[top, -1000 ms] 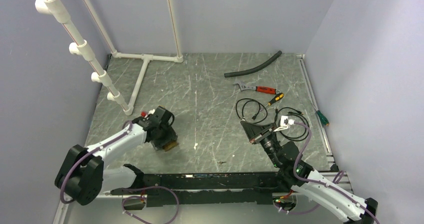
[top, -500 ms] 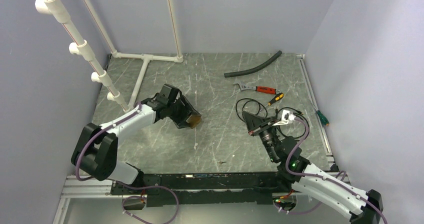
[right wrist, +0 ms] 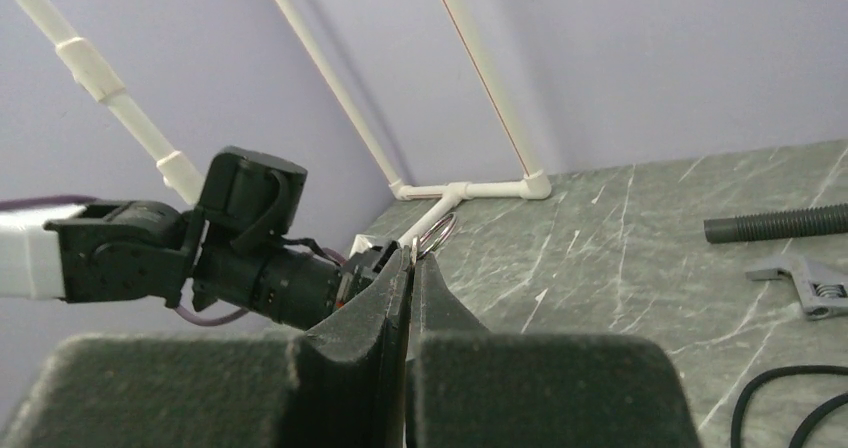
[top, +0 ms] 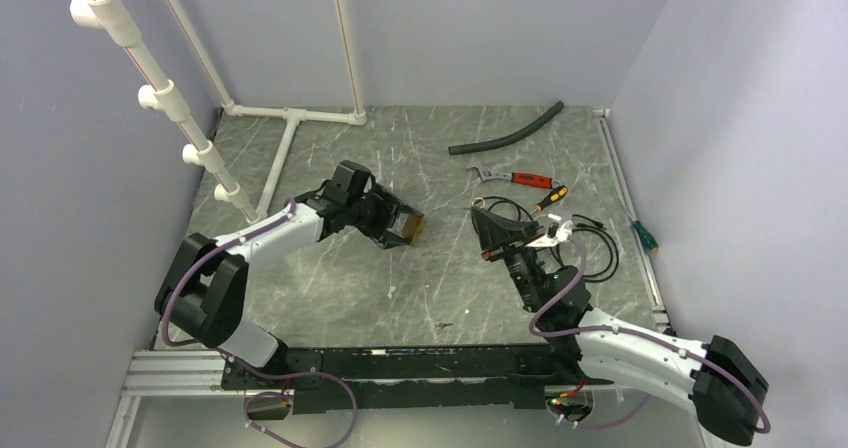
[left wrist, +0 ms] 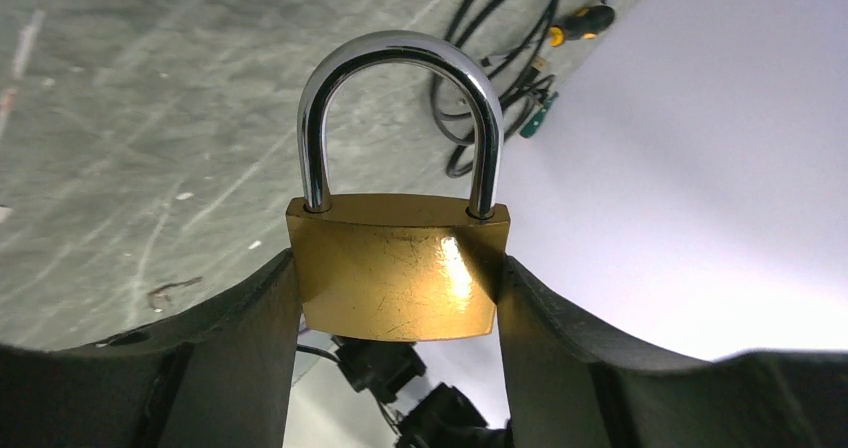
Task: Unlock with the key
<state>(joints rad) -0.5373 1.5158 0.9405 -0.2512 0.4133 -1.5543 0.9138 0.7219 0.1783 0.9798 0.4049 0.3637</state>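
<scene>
Top external view: the left gripper (top: 404,230) hung over the middle of the table (top: 330,288), its jaws grasping a brass padlock (top: 413,227). The right gripper (top: 481,222) faced it from the right, the two apart. Left wrist view: the padlock sat upright between both fingers (left wrist: 240,338), with both legs of its shackle seated in the body. Right wrist view: the jaws were clenched on the key (right wrist: 420,244), which poked out past the fingertips toward the left arm.
</scene>
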